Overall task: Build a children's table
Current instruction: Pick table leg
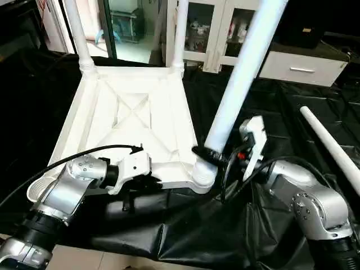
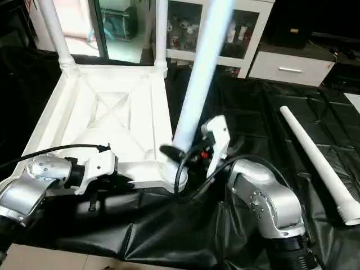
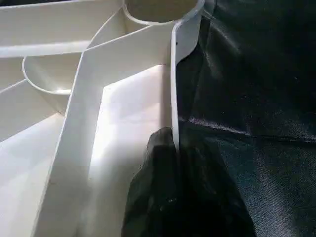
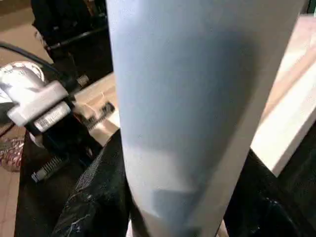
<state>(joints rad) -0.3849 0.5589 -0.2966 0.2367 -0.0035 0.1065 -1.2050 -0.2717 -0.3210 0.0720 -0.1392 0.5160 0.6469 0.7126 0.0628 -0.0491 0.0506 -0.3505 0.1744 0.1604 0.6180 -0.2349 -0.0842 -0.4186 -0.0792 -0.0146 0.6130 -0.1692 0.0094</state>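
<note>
We see the table top (image 1: 135,121) lying upside down on the black sheet (image 1: 270,101). Our right gripper (image 1: 209,153) pinches the leg (image 1: 239,79), which rises tilted from the near right socket (image 1: 203,174). Our left gripper (image 3: 170,163) is pressed together on the near rim (image 3: 174,84). A loose leg (image 2: 318,160) lies flat on our right, pointing away.
</note>
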